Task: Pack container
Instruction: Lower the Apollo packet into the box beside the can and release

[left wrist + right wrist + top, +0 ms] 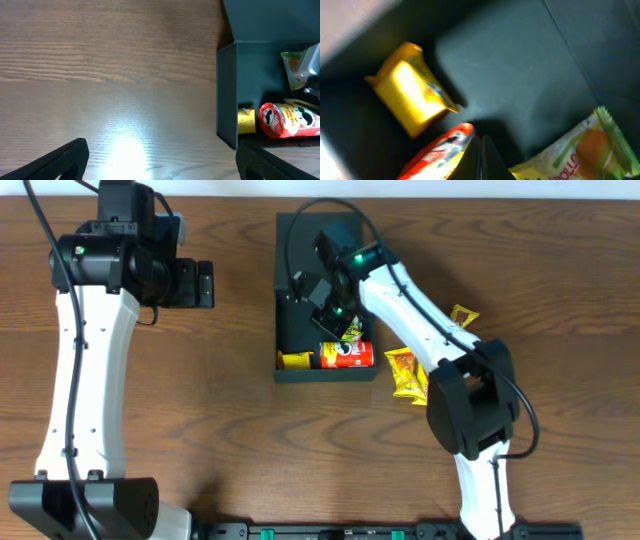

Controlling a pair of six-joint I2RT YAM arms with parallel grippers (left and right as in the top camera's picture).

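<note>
The container (326, 374) is a dark teal box lying open at the table's middle. Inside it lie a red crisp can (347, 355), a small yellow packet (295, 360) and a green-and-yellow packet (351, 330). My right gripper (338, 320) reaches down into the box. In the right wrist view its fingers (481, 159) are pressed together with nothing between them, just above the box floor (520, 65), between the can (437, 155) and the green-and-yellow packet (575, 155). My left gripper (162, 167) hovers open over bare table left of the box wall (226, 95).
Two yellow snack packets (405, 373) lie on the table right of the box, and another (462, 316) sits farther right, partly under the right arm. The box's lid flap (315, 228) lies at its far end.
</note>
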